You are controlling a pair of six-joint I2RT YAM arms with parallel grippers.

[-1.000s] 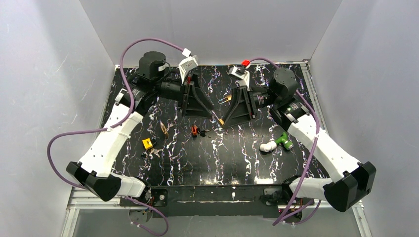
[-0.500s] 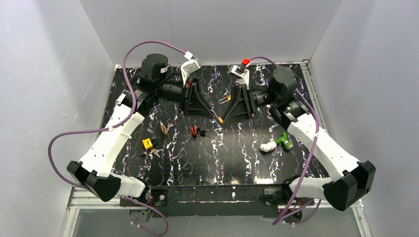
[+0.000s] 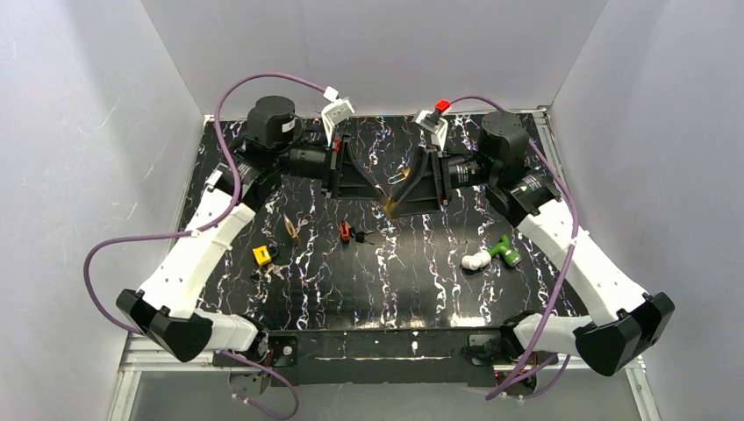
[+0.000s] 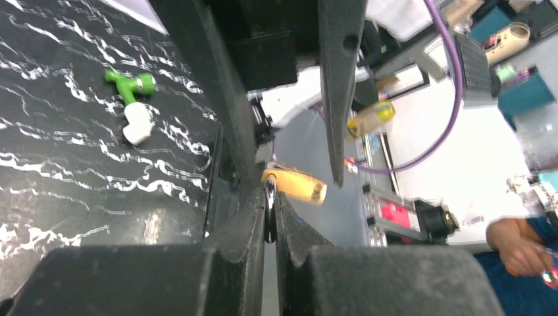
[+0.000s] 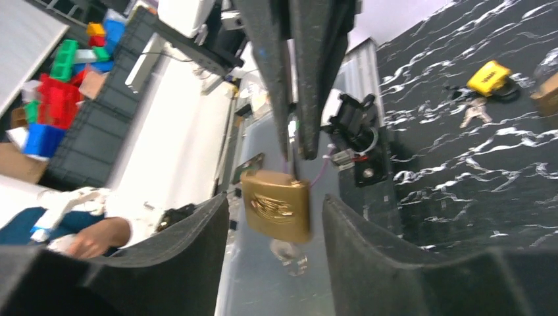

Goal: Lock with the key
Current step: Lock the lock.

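Holding: brass padlock (image 4: pixel 297 185), 1 pc, hung mid-air over rear-centre of table (image 3: pixel 421 281). My L gripper (image 4: pixel 270 197) was pinched shut on its shackle. My R gripper (image 5: pixel 273 197) stood open, fingers either side of the body, not touching.

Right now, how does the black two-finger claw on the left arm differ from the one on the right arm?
The left gripper is shut, pinching the thin shackle of the brass padlock; the right gripper is open and holds nothing. The left gripper touches the padlock; the right gripper only straddles its body, with gaps showing on both sides. Shared: both are black, raised off the black marbled table, and point toward each other.
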